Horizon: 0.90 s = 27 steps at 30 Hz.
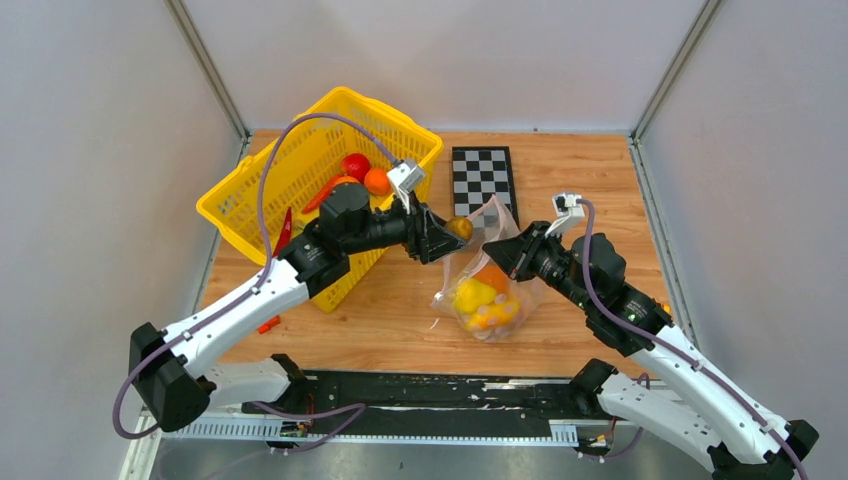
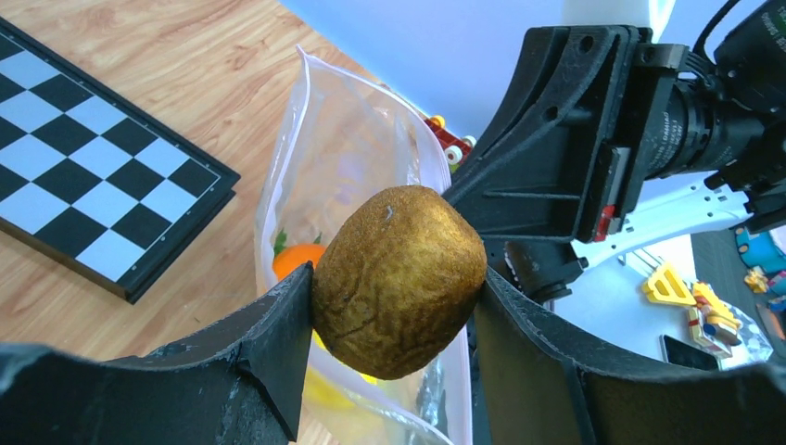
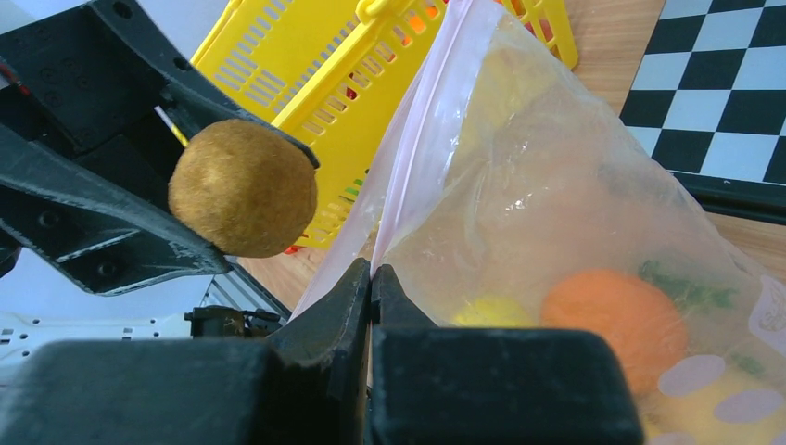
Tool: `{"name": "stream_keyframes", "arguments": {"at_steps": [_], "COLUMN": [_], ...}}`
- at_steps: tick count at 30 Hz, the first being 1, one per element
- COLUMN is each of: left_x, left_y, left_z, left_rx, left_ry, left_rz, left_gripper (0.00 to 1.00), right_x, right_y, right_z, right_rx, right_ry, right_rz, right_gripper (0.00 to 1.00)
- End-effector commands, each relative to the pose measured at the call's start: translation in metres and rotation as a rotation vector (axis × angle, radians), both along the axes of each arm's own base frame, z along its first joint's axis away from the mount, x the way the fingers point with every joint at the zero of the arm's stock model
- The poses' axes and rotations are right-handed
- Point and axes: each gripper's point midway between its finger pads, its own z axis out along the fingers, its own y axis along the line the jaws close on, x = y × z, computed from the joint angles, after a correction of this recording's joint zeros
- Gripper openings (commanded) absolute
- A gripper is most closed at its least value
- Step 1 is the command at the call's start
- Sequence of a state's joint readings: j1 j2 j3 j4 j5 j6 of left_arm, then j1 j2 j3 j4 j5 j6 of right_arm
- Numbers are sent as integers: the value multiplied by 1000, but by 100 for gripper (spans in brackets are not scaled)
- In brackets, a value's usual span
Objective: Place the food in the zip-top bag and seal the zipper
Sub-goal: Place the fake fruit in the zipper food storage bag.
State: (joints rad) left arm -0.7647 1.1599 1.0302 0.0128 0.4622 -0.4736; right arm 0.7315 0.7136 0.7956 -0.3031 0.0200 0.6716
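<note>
Wooden table (image 1: pixel 400 325); left jaws clamp brown fruit (image 2: pixel 399 278) beside bag (image 3: pixel 556 176).

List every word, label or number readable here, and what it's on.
No text is readable.
Faint white print on the right wrist's camera lens: too small and blurred to read.
The zip-top bag, checkerboard and yellow basket show no lettering.

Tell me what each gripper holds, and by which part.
Left gripper clamps the brown food piece across its sides. Right gripper pinches the zip-top bag at its mouth edge, on the zipper.
</note>
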Motion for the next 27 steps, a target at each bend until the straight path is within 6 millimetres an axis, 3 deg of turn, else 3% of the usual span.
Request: {"name": "stream_keyframes", "arguments": {"at_steps": [1, 17, 27], "left_x": [3, 16, 15], "left_y": [-12, -35, -51], "left_z": [26, -18, -20], "left_rx": [-55, 136, 159], "left_ry": [-46, -8, -10], "left_rz": [-6, 88, 110], "left_gripper": [58, 60, 68], "right_x": [-5, -13, -15], "right_y": [3, 4, 5], "right_z": [33, 46, 49], "right_rx": [55, 75, 95], "right_ry": [-80, -134, -146], "right_rz": [40, 79, 88], "right_gripper": [0, 0, 0]}}
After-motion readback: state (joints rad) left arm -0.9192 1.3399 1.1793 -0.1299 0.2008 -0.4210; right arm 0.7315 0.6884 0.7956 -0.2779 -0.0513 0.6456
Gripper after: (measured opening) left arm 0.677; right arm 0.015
